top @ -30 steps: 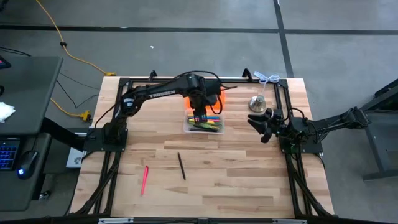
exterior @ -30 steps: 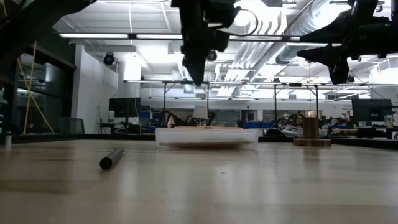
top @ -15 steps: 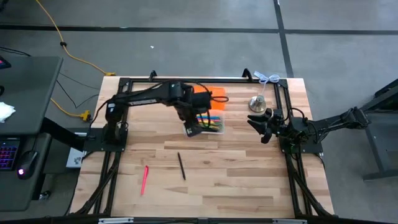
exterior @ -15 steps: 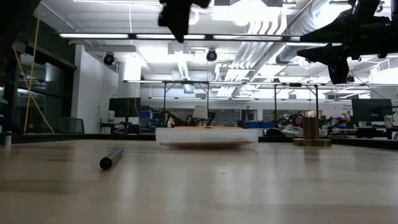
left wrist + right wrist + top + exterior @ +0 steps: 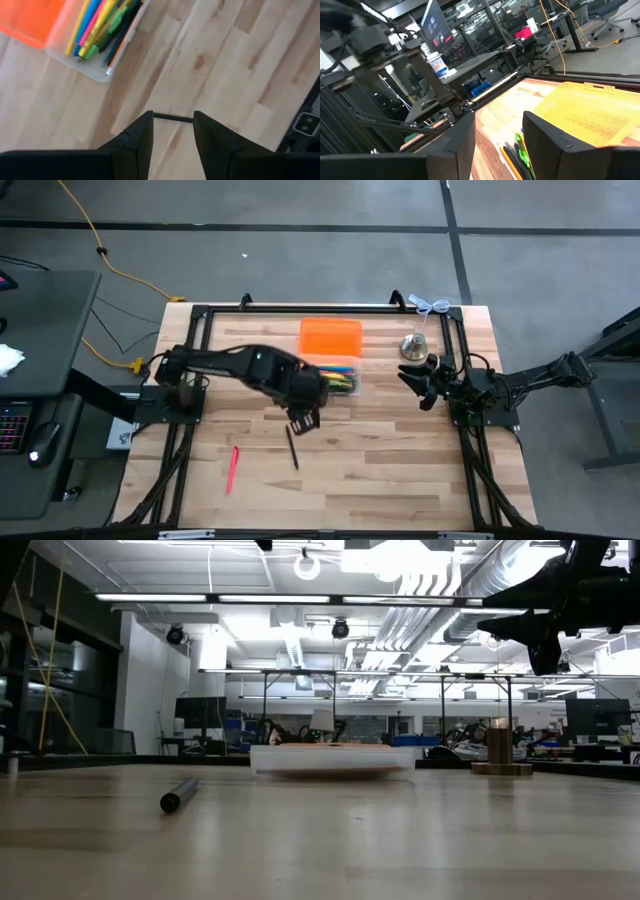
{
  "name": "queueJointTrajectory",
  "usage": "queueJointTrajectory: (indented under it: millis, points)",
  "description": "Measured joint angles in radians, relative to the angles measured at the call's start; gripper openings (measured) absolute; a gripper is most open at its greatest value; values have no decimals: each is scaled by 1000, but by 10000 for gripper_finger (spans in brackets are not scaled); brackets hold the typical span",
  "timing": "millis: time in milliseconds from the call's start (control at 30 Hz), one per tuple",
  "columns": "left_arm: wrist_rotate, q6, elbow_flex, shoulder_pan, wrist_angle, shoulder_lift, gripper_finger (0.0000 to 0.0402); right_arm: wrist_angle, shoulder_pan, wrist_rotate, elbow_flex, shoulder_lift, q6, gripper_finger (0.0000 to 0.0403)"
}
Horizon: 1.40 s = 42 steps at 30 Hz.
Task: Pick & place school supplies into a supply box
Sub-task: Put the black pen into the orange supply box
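Two supplies are left out on the bare wood, and the one up next looks like the black pen (image 5: 292, 448), lying just below and in front of the left gripper (image 5: 304, 421), with its long axis running nearly toward and away from the table's front edge and its cap end nearest the low camera. So I'd say we're at the reach-for-the-next-item step: the left claw hangs over it, fingers apart and empty, and it'll need to drop down, straddle the thin barrel crosswise, and pinch. Further out from the claw, the pink pen (image 5: 232, 468) sits on its outer left side, the clear supply box (image 5: 338, 378) with its coloured pens is behind it, and the right gripper (image 5: 416, 383) waits apart, holding nothing, off by the silver bell (image 5: 414, 346).
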Motion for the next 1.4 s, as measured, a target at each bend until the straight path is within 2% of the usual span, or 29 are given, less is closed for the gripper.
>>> queueJointTrajectory:
  millis: [400,733,1000,1400]
  points:
    - [-123,-374,0,-189,0,1,168,0,0,-1,0,0,1,140]
    - [-225,-639,0,-298,1,2,168,0,0,-35,0,0,1,140]
    - [-229,-804,-51,-312,1,3,168,0,0,-86,0,0,1,140]
    - [-202,-1099,-181,-276,4,3,168,0,0,-90,0,0,-1,140]
